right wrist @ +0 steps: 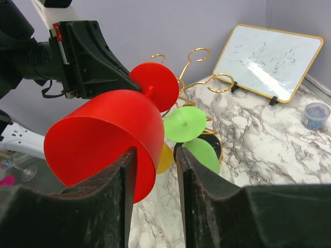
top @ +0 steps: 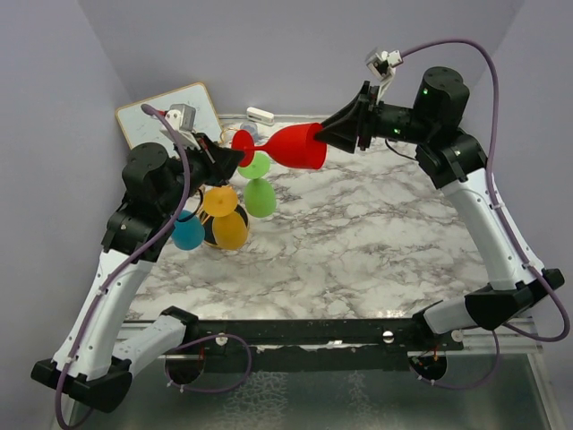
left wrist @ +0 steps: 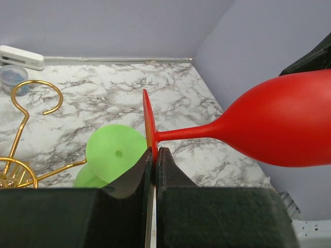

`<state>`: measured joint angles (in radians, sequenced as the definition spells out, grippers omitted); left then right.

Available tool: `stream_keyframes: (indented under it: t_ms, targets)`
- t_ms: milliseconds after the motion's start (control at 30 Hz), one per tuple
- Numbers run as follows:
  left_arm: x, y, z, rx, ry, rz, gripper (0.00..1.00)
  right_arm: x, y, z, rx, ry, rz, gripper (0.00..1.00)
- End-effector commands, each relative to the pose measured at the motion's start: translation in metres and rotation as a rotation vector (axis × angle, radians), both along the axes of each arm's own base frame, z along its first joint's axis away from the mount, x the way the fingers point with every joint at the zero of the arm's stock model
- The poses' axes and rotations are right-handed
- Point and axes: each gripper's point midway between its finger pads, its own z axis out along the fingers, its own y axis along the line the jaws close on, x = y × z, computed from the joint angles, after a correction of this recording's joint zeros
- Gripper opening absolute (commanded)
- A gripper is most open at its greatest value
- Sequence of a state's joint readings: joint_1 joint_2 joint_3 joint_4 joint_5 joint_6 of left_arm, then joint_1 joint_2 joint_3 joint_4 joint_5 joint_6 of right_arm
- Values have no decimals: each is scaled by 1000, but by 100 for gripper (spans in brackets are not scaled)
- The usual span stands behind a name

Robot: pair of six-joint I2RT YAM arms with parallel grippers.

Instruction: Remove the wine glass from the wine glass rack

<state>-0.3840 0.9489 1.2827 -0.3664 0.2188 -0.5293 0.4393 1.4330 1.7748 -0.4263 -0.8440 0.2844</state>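
Note:
A red wine glass (top: 295, 146) lies sideways in the air above the back of the table, clear of the wine glass rack (right wrist: 199, 54), a gold wire stand with curly arms. My left gripper (left wrist: 154, 155) is shut on the edge of the glass's round foot (left wrist: 149, 124). My right gripper (right wrist: 154, 155) straddles the rim of the bowl (right wrist: 103, 134). One finger is inside the bowl, the other stands outside with a gap to the wall. The rack's dark base (top: 210, 231) is mostly hidden by hanging glasses.
Green (top: 260, 197), orange (top: 229, 228) and blue (top: 188, 233) glasses hang on the rack. A white board (top: 170, 112) leans at the back left. A small blue-lidded pot (right wrist: 315, 114) and a white object (top: 260, 115) sit by the back wall.

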Motion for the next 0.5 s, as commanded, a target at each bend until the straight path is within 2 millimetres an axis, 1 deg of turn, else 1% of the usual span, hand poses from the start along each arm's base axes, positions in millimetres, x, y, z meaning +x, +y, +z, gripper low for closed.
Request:
stream_keyframes:
  t_ms: [0,67,133,300,333,367,400,433,467]
  targets:
    - [-4,-5,27,-39,-71,-31,0,8,3,-8,-10,23,-11,32]
    - [-3,-5,27,-39,-70,-31,0,10,3,-10,-12,28,-15,28]
    - [-3,-6,27,-40,-70,-33,0,12,3,-12,-16,34,-21,26]
    - [-1,-8,29,-44,-71,-39,0,16,5,-17,-26,49,-21,25]
    - [0,-8,29,-43,-73,-40,0,16,5,-18,-27,49,-24,22]
    - [0,-8,29,-43,-72,-39,0,18,5,-19,-29,52,-30,16]
    - [1,-8,29,-41,-71,-37,0,19,4,-19,-28,54,-42,6]
    - [1,-7,29,-39,-69,-33,0,22,3,-19,-29,58,-62,2]
    - [2,-6,28,-35,-67,-27,2,25,2,-20,-30,62,-83,1]
